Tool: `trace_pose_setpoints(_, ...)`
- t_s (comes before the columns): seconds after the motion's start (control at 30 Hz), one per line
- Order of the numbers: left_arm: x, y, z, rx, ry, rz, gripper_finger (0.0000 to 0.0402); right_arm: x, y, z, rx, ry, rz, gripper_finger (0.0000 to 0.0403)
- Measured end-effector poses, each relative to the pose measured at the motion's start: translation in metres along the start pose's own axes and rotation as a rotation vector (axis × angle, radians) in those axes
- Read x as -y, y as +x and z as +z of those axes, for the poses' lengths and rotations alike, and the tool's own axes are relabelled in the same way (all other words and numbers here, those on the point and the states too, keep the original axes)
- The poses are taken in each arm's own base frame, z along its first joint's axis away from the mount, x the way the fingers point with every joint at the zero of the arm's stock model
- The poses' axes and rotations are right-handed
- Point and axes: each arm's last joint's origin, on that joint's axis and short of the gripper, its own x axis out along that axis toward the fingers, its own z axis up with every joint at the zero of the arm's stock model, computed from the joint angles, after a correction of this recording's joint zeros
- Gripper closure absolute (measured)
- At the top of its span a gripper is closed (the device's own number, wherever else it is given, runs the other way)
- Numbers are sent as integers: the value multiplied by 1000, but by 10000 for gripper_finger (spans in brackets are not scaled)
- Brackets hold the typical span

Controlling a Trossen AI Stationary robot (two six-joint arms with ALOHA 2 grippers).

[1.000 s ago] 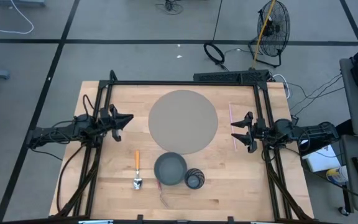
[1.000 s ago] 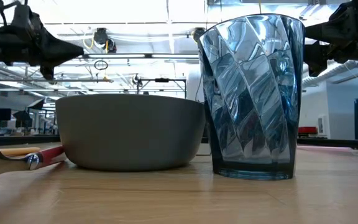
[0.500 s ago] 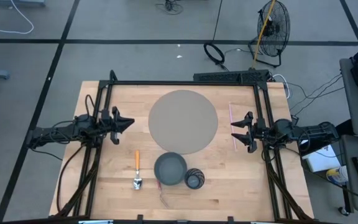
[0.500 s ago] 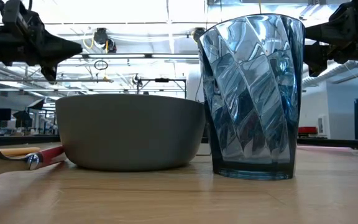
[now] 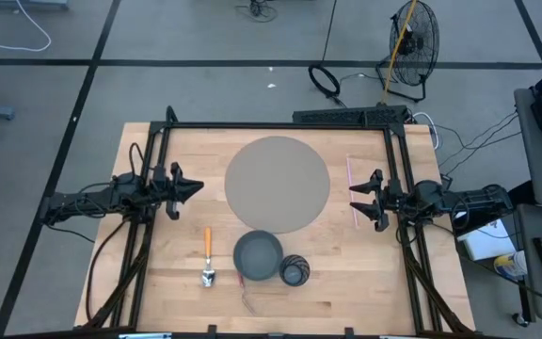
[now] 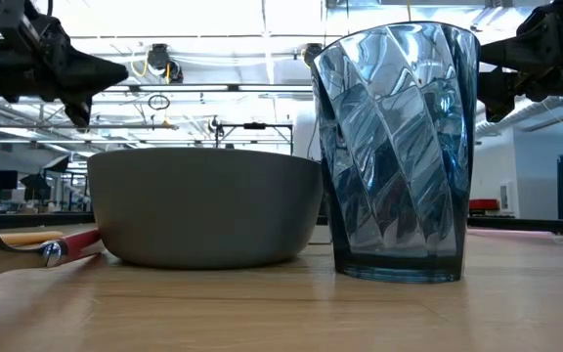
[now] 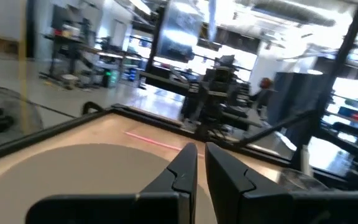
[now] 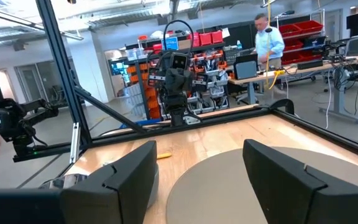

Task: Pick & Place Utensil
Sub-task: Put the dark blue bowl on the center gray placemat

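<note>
A spoon (image 5: 207,258) with an orange handle lies flat on the wooden table, its metal bowl end (image 5: 208,277) toward the near edge. It is left of a grey bowl (image 5: 258,255) and a blue ribbed cup (image 5: 294,271). In the low view the spoon (image 6: 8,241) shows at the far left. A thin pink utensil (image 5: 352,190) lies flat, right of the round grey plate (image 5: 278,184). My left gripper (image 5: 194,188) hovers shut left of the plate, above and beyond the spoon. My right gripper (image 5: 354,200) hovers open beside the pink utensil.
A red item (image 6: 81,240) lies by the bowl's left foot (image 5: 243,280). A black frame (image 5: 280,125) runs along the table's far edge and both sides. Bare wood (image 5: 182,151) lies at the far left. A person (image 8: 269,40) stands in the room beyond.
My left gripper has rolled about its wrist and its tip has moved slightly toward the table's near edge, staying above the table. The right arm and all objects have kept still.
</note>
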Motion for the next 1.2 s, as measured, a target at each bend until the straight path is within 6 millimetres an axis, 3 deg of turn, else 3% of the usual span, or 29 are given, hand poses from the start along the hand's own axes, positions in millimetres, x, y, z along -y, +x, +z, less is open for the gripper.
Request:
trace_pose_setpoints(0.27,2,4,-2,-54,-33,-61,366,0,0,3,27,-18,5,165)
trace_pose_setpoints(0.5,9,14,9,49,75,-150,364,-1,0,6,64,-15,12,165)
trace_pose_setpoints(0.73,10,24,7,51,88,-138,317,-2,0,6,62,-15,41,167)
trace_pose_setpoints(0.9,9,28,6,52,51,-111,295,-2,1,6,53,-27,39,202)
trace_pose_setpoints(1.2,10,31,2,11,-28,-152,293,-2,1,5,45,-27,38,271)
